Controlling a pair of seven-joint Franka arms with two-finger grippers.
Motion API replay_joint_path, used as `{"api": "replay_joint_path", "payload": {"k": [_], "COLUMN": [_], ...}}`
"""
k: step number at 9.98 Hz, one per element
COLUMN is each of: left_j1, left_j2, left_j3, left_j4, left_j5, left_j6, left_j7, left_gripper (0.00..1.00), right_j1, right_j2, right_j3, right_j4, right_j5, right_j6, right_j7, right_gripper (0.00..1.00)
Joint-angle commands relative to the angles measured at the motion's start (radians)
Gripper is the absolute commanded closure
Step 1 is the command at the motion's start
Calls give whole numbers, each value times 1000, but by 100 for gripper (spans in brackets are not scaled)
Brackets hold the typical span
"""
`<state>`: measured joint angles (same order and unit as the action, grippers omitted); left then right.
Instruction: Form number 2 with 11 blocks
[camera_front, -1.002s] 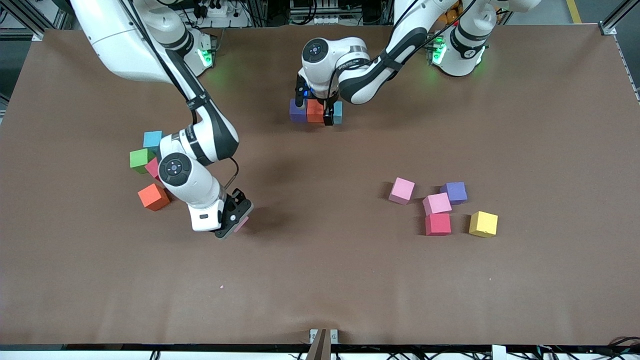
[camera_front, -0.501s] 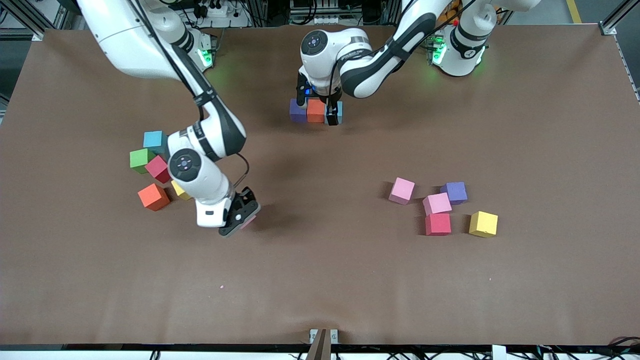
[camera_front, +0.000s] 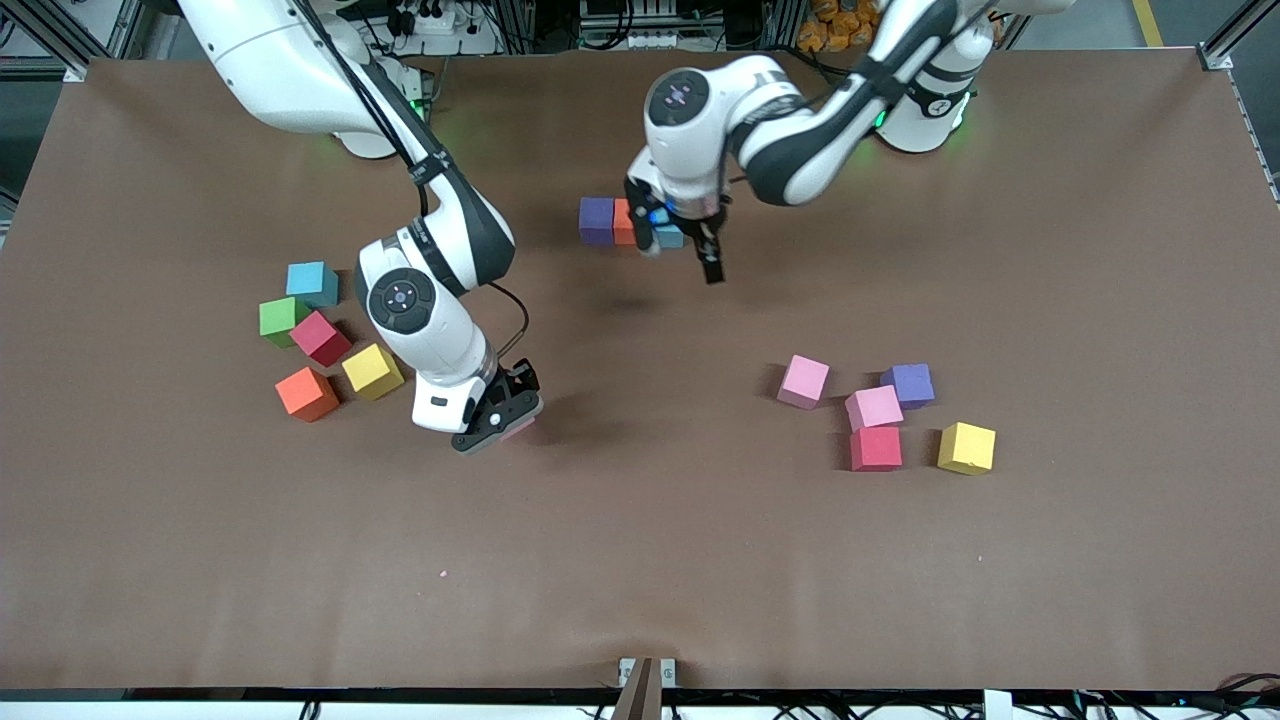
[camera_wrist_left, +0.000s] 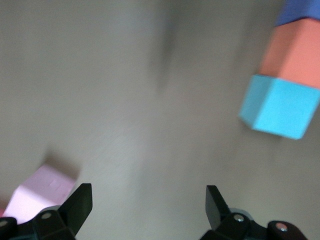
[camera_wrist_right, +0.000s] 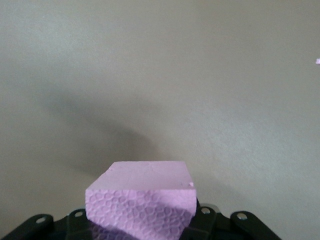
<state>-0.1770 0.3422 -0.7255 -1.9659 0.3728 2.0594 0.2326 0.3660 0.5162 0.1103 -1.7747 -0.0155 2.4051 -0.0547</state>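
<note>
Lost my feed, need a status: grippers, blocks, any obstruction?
Right gripper shut on pink block, over bare table. Left gripper open, empty, by purple-orange-blue row. Nothing in the way.

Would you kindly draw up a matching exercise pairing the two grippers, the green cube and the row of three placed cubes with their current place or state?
1. left gripper
2. right gripper
3. green cube
4. row of three cubes

A. shut on a pink cube
B. beside the light blue cube, toward the right arm's end
C. open, holding nothing
D. purple, orange, blue, touching

Pairs: 1-C, 2-A, 3-B, 4-D
</note>
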Motion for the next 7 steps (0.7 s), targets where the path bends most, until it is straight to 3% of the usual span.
{"api": "replay_joint_path", "payload": {"k": [1, 4, 7], "left_j1": [71, 83, 83], "left_j2": [-9, -11, -14], "left_j3": [23, 134, 253], "left_j4": [96, 156, 199], "left_j5": [-31, -80, -155], "left_j6": [-100, -107, -108], "left_j7": [-3, -12, -21], "left_gripper": [0, 0, 0], "right_j1": [31, 157, 273], "right_j2": [-96, -122, -76], "right_j3": [3, 2, 0], "right_j4": [-104, -107, -77], "right_j5": [52, 52, 54], "right_j6": [-4, -44, -27], "right_j7": [153, 447, 550], "right_gripper": [52, 52, 52]}}
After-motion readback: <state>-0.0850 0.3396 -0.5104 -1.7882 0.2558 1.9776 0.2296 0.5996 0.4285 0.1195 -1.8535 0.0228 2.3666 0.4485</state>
